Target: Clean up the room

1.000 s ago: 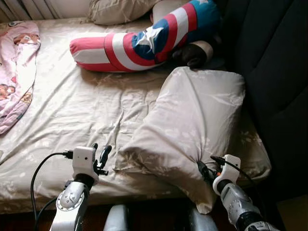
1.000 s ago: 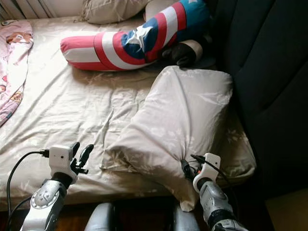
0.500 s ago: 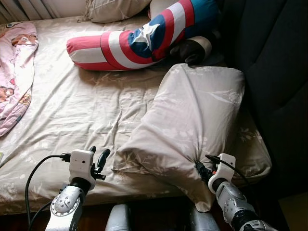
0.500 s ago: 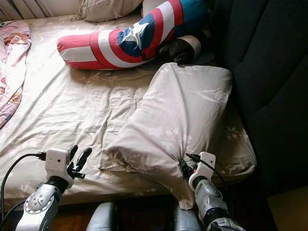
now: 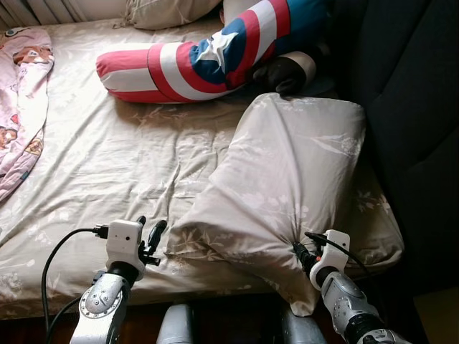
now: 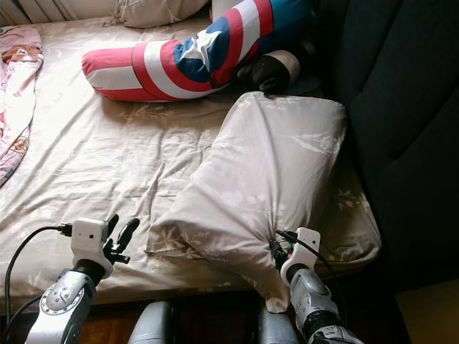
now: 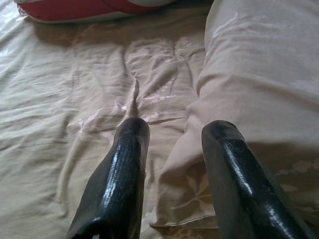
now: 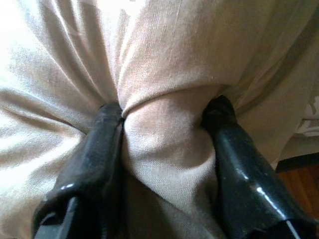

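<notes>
**Inspector:** While the large beige floral-print cotton pillow [image 5: 287, 179] lies on the wrinkled beige bedsheet [image 5: 107, 165] at the right side of the bed, beside the dark upholstered headboard [image 5: 409, 107], which step do you judge to be in hand?

**Assistant:** Straightening the bedding, by my reading. The right gripper [image 8: 164, 117] has a thick fold of the pillow's near corner pinched between its two black fingers; the jaws stand part closed, bunching the cloth tight. That corner overhangs the bed's near edge.

**Inspector:** And the left gripper [image 7: 174, 132]?

**Assistant:** It hovers low over the sheet just beside the pillow's near left corner, fingers apart and holding nothing. That corner lies between the fingers in the left wrist view.

**Inspector:** Orientation of the pillow?

**Assistant:** Its long axis runs diagonally, from the gripped near corner up toward the headboard. The far end nearly meets the red, white and blue striped bolster cushion with a white star [image 5: 208, 57].

**Inspector:** What does the next move call for?

**Assistant:** Probably the left gripper closing on its corner, then both arms lifting together. A one-sided pull risks the cloth slipping or the pillow dragging the sheet.
</notes>
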{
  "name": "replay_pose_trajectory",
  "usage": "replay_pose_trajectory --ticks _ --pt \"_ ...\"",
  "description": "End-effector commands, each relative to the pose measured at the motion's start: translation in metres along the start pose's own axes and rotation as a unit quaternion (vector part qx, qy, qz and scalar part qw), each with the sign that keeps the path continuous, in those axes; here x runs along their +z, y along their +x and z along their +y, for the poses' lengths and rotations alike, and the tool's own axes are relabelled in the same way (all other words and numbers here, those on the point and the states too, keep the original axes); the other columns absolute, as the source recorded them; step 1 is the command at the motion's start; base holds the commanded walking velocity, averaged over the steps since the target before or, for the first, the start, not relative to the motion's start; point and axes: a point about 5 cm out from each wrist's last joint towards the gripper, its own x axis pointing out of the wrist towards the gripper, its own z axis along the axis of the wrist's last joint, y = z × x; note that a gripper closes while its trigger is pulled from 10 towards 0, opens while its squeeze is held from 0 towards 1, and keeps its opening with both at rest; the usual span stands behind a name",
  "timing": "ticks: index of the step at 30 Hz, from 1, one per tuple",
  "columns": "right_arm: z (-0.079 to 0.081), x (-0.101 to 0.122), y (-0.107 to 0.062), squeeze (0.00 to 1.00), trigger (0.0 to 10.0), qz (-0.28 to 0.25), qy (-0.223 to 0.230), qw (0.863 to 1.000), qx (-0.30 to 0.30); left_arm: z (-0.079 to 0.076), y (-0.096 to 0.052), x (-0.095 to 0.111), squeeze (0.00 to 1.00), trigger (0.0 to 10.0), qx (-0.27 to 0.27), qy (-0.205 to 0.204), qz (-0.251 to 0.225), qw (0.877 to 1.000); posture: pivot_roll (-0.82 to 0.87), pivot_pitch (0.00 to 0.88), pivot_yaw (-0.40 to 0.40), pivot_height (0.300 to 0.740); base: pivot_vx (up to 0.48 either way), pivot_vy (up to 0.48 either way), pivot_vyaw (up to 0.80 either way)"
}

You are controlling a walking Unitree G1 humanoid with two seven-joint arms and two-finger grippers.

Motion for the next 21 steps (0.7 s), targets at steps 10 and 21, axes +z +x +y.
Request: replay_pose_trajectory --ticks 10,21 --pt "-0.004 -0.041 -0.008 0.00 0.0 0.086 -0.001 0.996 -0.018 -0.002 0.003 -0.006 0.00 10.0 0.005 0.003 0.010 1.000 0.15 0.234 0.049 0.642 0.000 0.000 0.00" --pt "-0.024 -0.015 -0.007 0.00 0.0 0.031 -0.015 0.997 -0.074 -0.005 0.011 -0.005 0.00 10.0 0.009 -0.003 0.004 1.000 0.12 0.224 0.032 0.642 0.000 0.000 0.00"
